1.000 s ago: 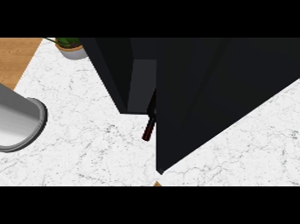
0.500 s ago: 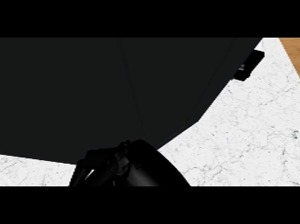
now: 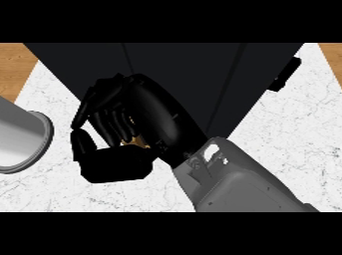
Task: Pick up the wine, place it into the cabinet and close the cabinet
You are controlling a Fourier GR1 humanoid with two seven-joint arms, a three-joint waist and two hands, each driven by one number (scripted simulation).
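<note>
The right hand (image 3: 140,117) hovers before the black cabinet (image 3: 195,69), fingers (image 3: 108,122) curled in, and I can't spot the wine anywhere (hidden inside, perhaps), so I'd guess only closing remains.

Your right hand (image 3: 140,117) sat at mid-view, its fingers (image 3: 107,124) curled down toward the thumb (image 3: 118,162) beneath them, with a small gap between. Its grey forearm (image 3: 240,184) came in from the lower right edge. A grey cylindrical object stood on the table at the left edge
</note>
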